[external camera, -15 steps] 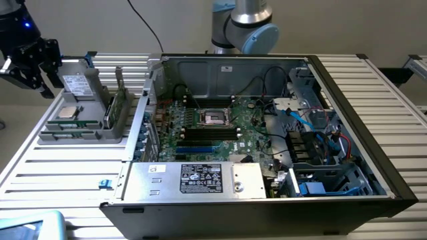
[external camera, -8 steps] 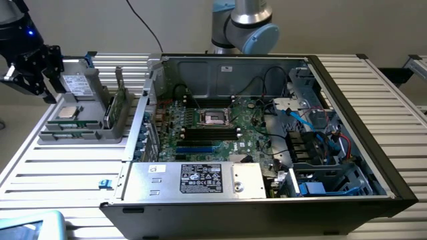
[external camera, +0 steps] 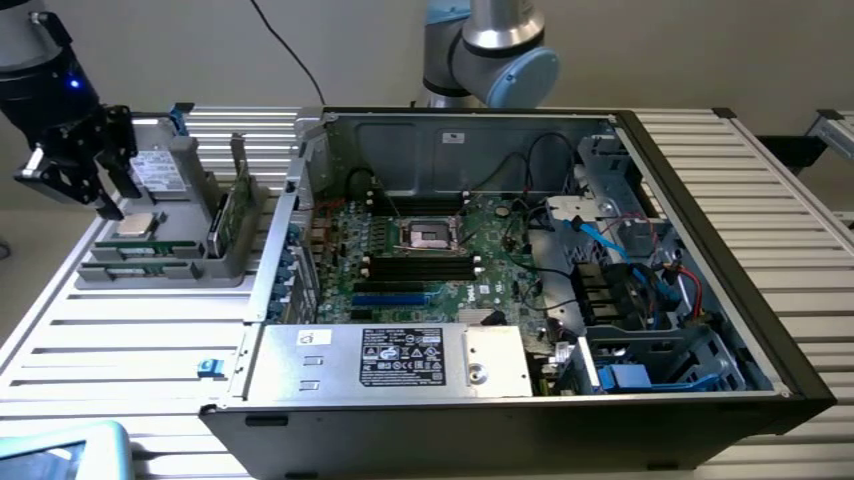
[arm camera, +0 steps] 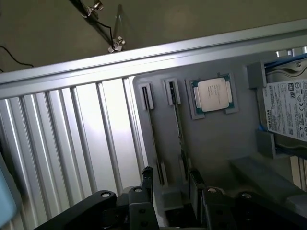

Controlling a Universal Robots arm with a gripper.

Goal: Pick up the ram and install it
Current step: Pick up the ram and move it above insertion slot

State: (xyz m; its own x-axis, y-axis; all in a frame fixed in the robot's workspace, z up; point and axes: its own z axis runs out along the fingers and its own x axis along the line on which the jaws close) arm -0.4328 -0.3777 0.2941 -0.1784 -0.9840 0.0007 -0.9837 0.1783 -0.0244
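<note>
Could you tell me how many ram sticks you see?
2, in the grey plastic tray: one thin green ram stick beside the silver processor, one in the next slot; others possibly hidden.

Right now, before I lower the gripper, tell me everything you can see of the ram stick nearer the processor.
The ram stick stands on its long edge in a narrow slot of the grey holder tray, seen edge-on: a thin, dark, greenish board. Grey guides hold both ends. It runs parallel to a second slotted stick, beside the processor. The open gripper hovers above, near one end, no contact visible.
</note>
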